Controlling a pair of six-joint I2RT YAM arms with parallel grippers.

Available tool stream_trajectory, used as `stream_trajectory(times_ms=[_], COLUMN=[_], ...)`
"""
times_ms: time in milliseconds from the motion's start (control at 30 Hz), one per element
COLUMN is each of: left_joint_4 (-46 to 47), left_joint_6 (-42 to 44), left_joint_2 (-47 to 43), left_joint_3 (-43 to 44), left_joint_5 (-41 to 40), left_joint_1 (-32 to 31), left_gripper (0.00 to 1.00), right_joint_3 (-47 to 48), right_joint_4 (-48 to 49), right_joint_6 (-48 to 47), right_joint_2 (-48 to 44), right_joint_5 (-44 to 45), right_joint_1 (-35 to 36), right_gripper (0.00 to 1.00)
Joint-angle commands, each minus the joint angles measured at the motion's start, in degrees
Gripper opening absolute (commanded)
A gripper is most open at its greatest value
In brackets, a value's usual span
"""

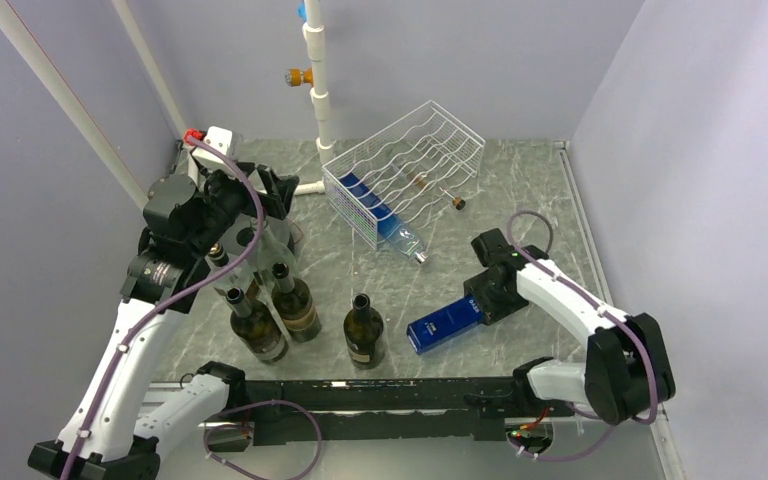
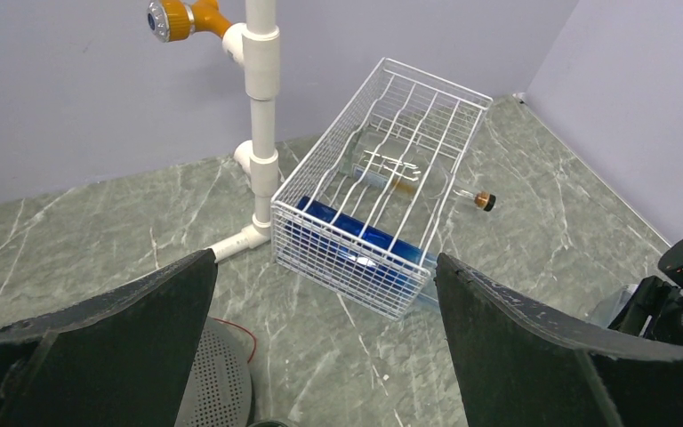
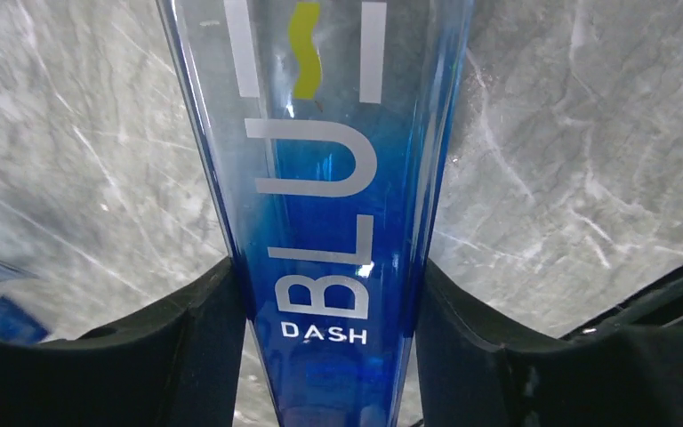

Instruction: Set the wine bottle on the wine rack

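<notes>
A blue glass wine bottle (image 1: 442, 324) printed "BLU DASH" lies on its side on the marble table, front right. My right gripper (image 1: 481, 304) is shut on it, a black finger (image 3: 204, 329) pressed against each side of the blue bottle (image 3: 329, 178). The white wire wine rack (image 1: 408, 160) sits tilted at the back centre. It holds another blue bottle (image 1: 373, 212) and a clear bottle with a brown cap (image 1: 438, 189). My left gripper (image 1: 260, 222) hangs open above the dark bottles at the left. In the left wrist view it (image 2: 325, 267) faces the rack (image 2: 382, 169).
Several dark upright wine bottles (image 1: 295, 301) stand at front left, another (image 1: 364, 331) nearer the centre. A white pipe stand with an orange fitting (image 1: 317, 80) rises at the left end of the rack. A grey perforated disc (image 2: 218, 382) lies under the left gripper. Walls close in both sides.
</notes>
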Motion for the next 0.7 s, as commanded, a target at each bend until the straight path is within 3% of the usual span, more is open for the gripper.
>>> stream_trajectory(times_ms=[0, 100, 467, 667], left_joint_4=[1.83, 2.54, 2.63, 2.36], left_joint_6=[0.03, 0.38, 0.46, 0.38], left_joint_2=[0.11, 0.24, 1.9, 2.66], left_joint_3=[0.96, 0.15, 0.45, 0.63], left_joint_5=[0.53, -0.69, 1.04, 0.76], left_joint_1=[-0.23, -0.32, -0.23, -0.23], left_gripper=[0.99, 0.99, 0.99, 0.99], right_joint_3=[-1.61, 1.25, 6.31, 5.54], right_joint_4=[8.73, 6.0, -1.79, 3.54], right_joint_6=[4.66, 2.7, -1.45, 2.6], right_joint_2=[-1.49, 0.44, 0.88, -2.73], right_joint_5=[-1.32, -2.72, -2.35, -1.36], right_joint_1=[-4.21, -8.86, -23.76, -26.67], right_gripper=[0.4, 0.0, 0.0, 0.0])
